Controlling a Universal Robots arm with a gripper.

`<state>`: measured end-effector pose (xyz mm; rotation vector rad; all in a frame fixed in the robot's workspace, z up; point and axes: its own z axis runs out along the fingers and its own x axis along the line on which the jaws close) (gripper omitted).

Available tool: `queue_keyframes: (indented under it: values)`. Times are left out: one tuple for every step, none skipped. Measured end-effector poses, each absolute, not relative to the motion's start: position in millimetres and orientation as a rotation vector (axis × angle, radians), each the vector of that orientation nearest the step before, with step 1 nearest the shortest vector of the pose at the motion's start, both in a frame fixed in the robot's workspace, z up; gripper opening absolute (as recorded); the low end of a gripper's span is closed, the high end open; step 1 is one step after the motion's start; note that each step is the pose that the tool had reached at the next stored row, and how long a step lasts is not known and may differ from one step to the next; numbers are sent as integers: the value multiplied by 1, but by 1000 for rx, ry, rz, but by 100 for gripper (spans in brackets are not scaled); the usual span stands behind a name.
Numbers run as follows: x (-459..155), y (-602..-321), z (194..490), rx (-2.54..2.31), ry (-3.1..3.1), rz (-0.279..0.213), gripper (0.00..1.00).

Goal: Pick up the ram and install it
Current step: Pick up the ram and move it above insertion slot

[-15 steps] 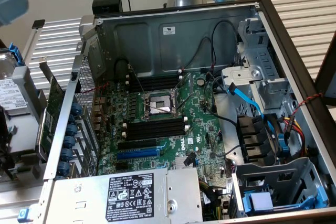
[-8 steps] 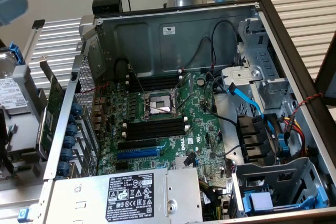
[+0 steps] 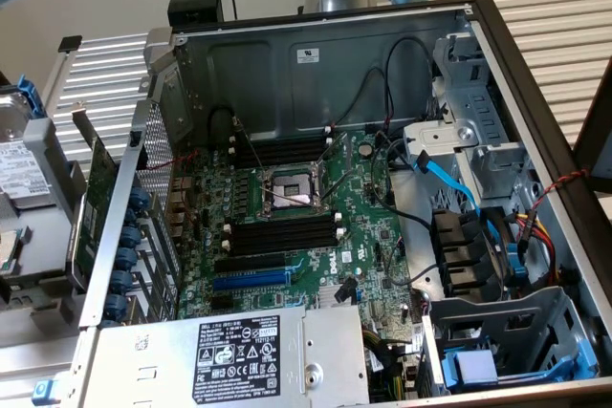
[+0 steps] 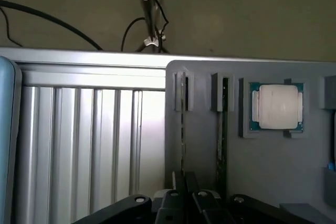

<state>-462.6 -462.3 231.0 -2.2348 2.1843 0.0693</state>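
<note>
Gripper [image 4: 185, 183], black-fingered, looks pinched shut on the upper edge of the ram [image 4: 182, 124], a long thin circuit-board stick. The ram stands edge-on in a slot of the grey moulded holder tray [image 4: 273, 171]. Second stick [image 4: 224, 129] in the neighbouring slot; square silver-lidded processor chip [image 4: 276, 107] in a recess beside that. Ram judged light, stiff, brittle: pinch across the flat faces near mid-length, keep off the contacts, no twisting. Long black memory slots [image 3: 287, 233] on the green motherboard [image 3: 325, 265] look vacant.
</note>
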Motion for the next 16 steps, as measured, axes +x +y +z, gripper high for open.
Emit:
queue_keyframes:
  values:
    - [-463, -463, 236, -2235, 2185, 69, 12]
    - [-463, -463, 240, -2234, 2185, 69, 12]
    - [-463, -463, 244, -2234, 2185, 69, 12]
    - [-463, -463, 249, -2234, 2184, 69, 12]
    - [-463, -463, 254, -2234, 2185, 69, 12]
    - [-463, -464, 258, -2234, 2185, 69, 12]
    - [-463, -464, 263, -2234, 2185, 69, 12]
    - [-463, -464, 267, -2235, 2185, 69, 12]
    - [-462, -464, 272, -2235, 2184, 69, 12]
    - [-461, -465, 277, -2235, 2184, 69, 12]
    - [-460, -465, 281, -2235, 2185, 69, 12]
    - [-457, -465, 286, -2235, 2185, 69, 12]
    - [-455, -465, 290, -2234, 2184, 69, 12]
    - [-452, -465, 295, -2234, 2184, 69, 12]
    - [-448, -466, 299, -2235, 2185, 69, 12]
    - [-445, -466, 304, -2235, 2185, 69, 12]
